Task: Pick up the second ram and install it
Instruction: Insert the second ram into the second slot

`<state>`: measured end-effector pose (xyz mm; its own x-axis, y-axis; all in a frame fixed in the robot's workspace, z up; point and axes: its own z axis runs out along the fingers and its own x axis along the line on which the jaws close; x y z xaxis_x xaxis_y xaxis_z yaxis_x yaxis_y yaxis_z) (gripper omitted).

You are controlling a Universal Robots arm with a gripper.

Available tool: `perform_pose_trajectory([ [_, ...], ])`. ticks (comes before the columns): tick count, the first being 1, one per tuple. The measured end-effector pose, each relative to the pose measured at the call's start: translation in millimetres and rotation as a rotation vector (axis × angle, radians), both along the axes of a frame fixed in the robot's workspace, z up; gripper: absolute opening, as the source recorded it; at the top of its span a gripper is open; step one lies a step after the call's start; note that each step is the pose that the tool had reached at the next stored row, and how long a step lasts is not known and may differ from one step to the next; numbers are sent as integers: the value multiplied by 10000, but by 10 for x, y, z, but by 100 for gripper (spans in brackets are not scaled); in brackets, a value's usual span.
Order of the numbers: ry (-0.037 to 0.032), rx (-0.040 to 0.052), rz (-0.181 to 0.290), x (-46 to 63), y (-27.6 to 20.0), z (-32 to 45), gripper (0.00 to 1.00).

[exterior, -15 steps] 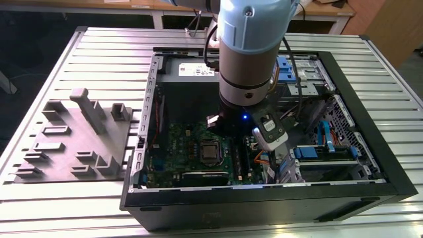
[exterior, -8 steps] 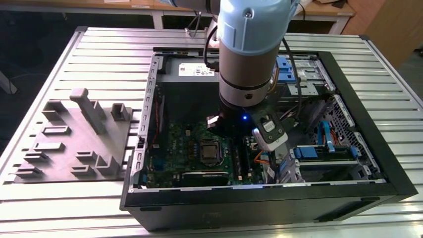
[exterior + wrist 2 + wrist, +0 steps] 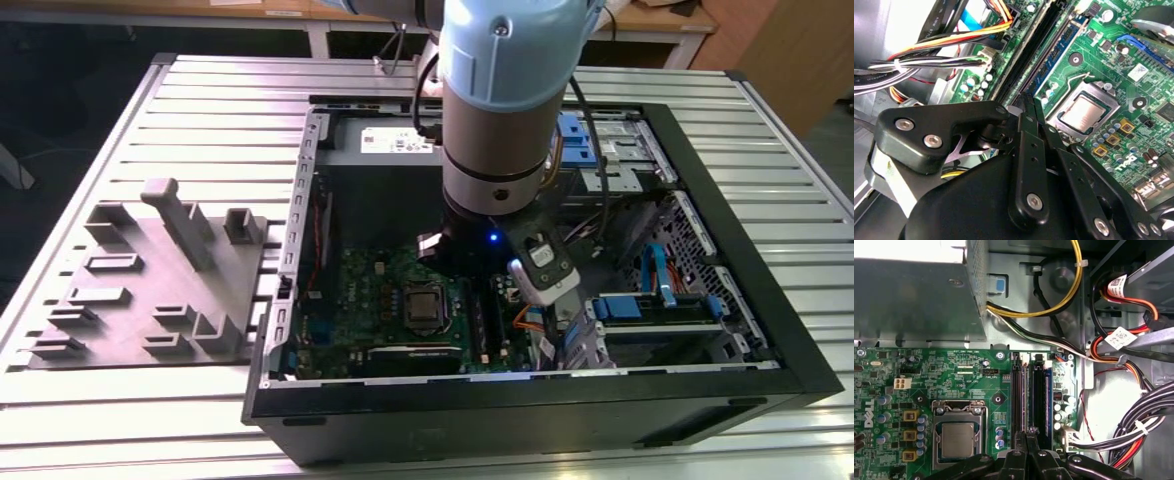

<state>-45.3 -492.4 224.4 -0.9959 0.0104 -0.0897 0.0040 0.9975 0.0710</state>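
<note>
A slatted metal table (image 3: 200,110) carries an open black computer case (image 3: 534,400) lying on its side. In the exterior view, the pale blue robot arm (image 3: 514,90) reaches straight down into the middle of the case. A grey moulded fixture tray (image 3: 147,290) lies on the table just beside the case, at the exterior view's left.

Inside the case, the grey metal power supply (image 3: 914,300) sits along one edge of the green motherboard (image 3: 954,370). Bundles of black, yellow, orange and red cables (image 3: 1149,410) fill the bay on the far side of the memory slots from the processor. The square processor socket (image 3: 957,439), with its silver lid showing, lies on the board near the long black memory slots.

The gripper (image 3: 1027,432) hangs low over those slots. In both wrist views its black linkage arms converge and the two slim fingers (image 3: 1023,436) are drawn almost together, with hardly any gap between the tips.

The second ram (image 3: 1027,395) shows in the first wrist view as a thin, edge-on strip. It runs straight out from between the fingertips, in line with the slots and standing on edge. The fingers appear to pinch its near end. How deep it sits in the slot cannot be told. A blue strip (image 3: 1047,390) runs parallel to it, a slot over on the cable side.
</note>
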Motion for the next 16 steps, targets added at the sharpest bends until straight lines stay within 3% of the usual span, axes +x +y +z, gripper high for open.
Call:
perform_pose_trajectory([
  [16, 0, 12, -137, 0, 0, -3, 11],
])
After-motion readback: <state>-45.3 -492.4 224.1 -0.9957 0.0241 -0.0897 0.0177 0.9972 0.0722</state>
